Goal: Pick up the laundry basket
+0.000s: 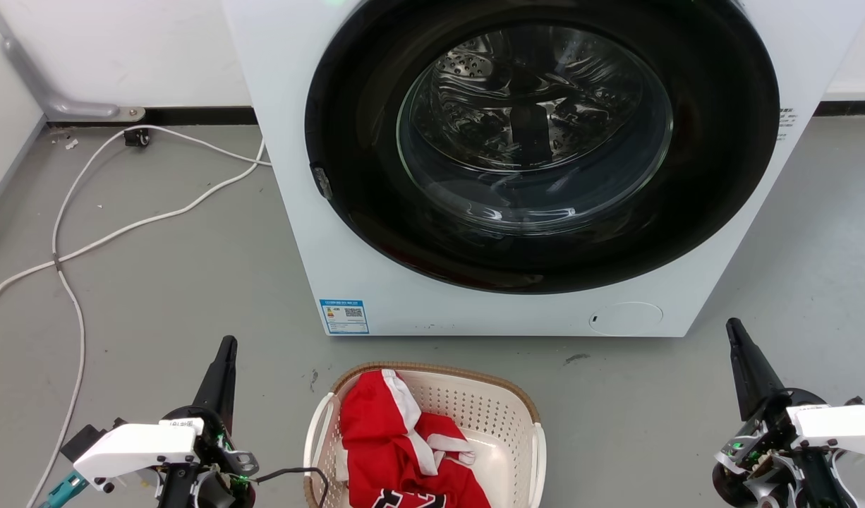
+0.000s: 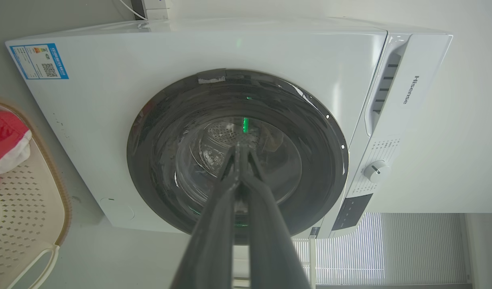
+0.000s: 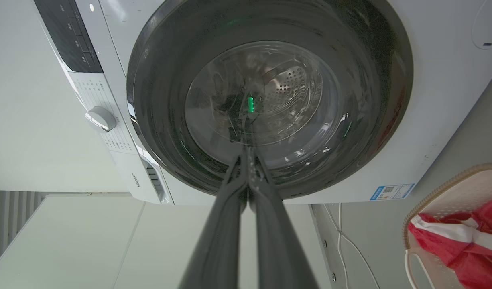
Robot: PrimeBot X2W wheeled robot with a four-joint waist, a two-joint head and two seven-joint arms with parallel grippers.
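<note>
The laundry basket (image 1: 506, 416) sits on the grey floor in front of the washing machine, cream with perforated walls, a brown rim and white side handles. A red and white garment (image 1: 397, 451) lies inside it. My left gripper (image 1: 227, 343) is shut and empty, off the basket's left side, fingers pointing toward the machine. On the far right my right gripper (image 1: 732, 325) is shut too, well clear of the basket. The basket's edge (image 2: 33, 188) appears at the left of the left wrist view, and the basket (image 3: 458, 188) shows at the right of the right wrist view.
A white front-loading washing machine (image 1: 355, 233) with a dark round door stands close behind the basket. White cables (image 1: 80, 247) trail across the floor at the left. A grey pipe (image 1: 65, 106) runs along the wall at the far left.
</note>
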